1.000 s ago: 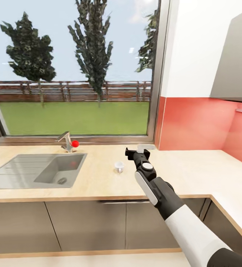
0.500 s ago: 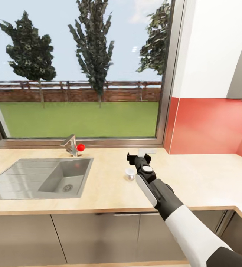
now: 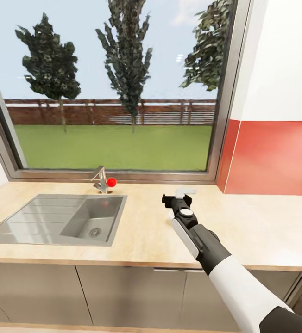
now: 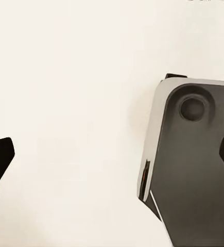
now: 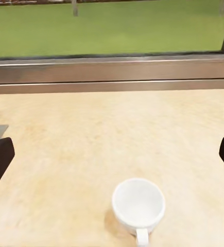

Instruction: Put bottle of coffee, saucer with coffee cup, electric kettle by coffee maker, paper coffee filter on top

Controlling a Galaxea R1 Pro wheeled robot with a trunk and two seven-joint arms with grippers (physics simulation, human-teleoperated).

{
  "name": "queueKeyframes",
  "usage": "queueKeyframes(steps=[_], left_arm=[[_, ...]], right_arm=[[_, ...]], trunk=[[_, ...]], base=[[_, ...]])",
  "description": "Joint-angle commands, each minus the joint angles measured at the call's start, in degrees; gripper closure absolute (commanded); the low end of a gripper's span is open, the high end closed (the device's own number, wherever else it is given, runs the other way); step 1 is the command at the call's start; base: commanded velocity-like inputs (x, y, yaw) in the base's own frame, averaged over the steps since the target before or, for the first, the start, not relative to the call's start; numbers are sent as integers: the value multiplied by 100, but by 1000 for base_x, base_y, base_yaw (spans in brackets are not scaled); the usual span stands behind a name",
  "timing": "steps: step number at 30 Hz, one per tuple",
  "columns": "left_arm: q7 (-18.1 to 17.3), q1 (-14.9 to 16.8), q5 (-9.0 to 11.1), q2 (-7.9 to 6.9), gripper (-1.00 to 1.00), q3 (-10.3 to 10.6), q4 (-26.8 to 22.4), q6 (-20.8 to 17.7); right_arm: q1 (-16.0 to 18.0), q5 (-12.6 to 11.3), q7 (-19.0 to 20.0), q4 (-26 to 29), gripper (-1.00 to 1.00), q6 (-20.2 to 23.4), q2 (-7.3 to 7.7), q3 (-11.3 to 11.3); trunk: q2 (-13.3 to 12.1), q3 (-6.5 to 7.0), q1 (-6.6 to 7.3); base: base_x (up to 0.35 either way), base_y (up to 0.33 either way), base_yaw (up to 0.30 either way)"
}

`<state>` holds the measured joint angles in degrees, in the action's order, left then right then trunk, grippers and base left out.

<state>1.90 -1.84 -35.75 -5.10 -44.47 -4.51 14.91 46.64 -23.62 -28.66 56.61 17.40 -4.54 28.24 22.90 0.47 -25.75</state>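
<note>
Step in hand: reaching for the coffee cup [image 5: 138, 206]. It stands upright on the table [image 3: 137, 231] near the window. The right gripper [image 3: 176, 200] is spread wide (empty); next, advance and close on the rim.

Head view: I look forward and down across the tabletop [image 3: 141, 236] toward the window [image 3: 118, 92]. Right wrist view: close above the same tabletop [image 5: 91, 144], facing that window [image 5: 112, 25].
</note>
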Motion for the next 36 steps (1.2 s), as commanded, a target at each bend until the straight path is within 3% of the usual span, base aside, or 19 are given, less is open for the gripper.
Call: queueKeyframes(steps=[1,11,24,32,36], left_arm=[[20,-1,-59,0,-100,-29,4,21],[29,-1,-56,1,-100,-26,14,17],[30,-13,-55,-3,-100,-35,210,16],[29,-342,-78,-42,-100,-14,215,13],[136,-546,-94,-62,-100,-6,214,12]], right_arm=[[3,-35,-45,5,-100,18,9,16],[3,-20,-46,11,-100,190,211,8],[3,-14,-44,5,-100,685,218,-1],[3,-52,-44,15,-100,2028,162,-12],[3,-295,-50,27,-100,2382,149,-99]], trunk=[[2,-2,-4],[2,-4,-4],[2,-4,-4],[2,-4,-4],[2,-4,-4]], base=[[152,-48,35],[265,-146,7],[257,-130,0],[27,-8,0],[2,-1,0]])
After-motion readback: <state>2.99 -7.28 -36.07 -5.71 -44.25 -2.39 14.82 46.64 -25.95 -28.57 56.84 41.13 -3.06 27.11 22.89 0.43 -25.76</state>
